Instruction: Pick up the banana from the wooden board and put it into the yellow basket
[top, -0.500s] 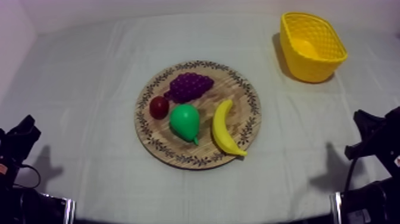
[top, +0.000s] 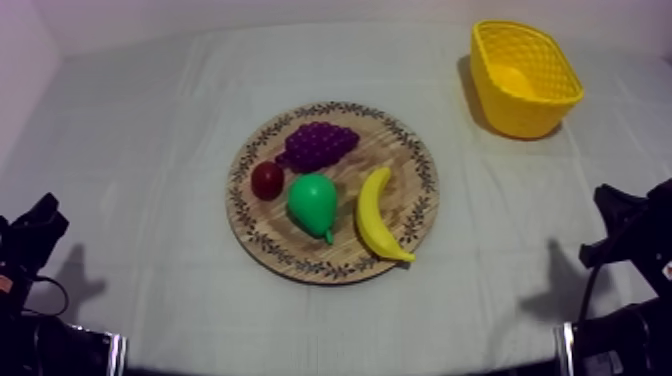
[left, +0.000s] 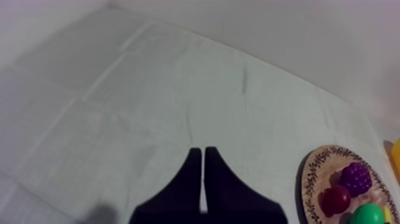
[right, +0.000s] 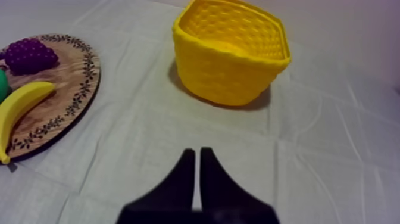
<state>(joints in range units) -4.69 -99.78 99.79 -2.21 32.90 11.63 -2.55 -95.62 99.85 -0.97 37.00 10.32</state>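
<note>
- Top view: the wooden board (top: 425, 160) sits in the middle of the table (top: 140, 130). The banana (top: 380, 215) lies on the board along its right edge, with its lower tip at the near-right rim. Just beside the banana is a pear (top: 311, 203). A small red fruit (top: 266, 180) sits toward the board's left edge and a bunch of grapes (top: 318, 143) at its far edge. The yellow basket (top: 520, 112) stands upright near the table's far right corner, well apart from the board. The left arm (top: 30, 240) and right arm (top: 630, 225) sit low at the near corners.
- Left wrist view: the left gripper (left: 202, 154) has its fingers pressed together in a narrow wedge, holding nothing. It is over bare cloth, well apart from the board.
- Right wrist view: the right gripper (right: 196, 156) is likewise pressed together and empty, over the cloth at the table's right side, nearer than the yellow basket. The banana lies at the board edge nearer this arm.
- Step in hand: the pick has not begun, so the approach comes first. The right arm looks better placed. The next move calls for spreading its fingers, reaching over the banana's middle and straddling it across its width, clear of the pear.
</note>
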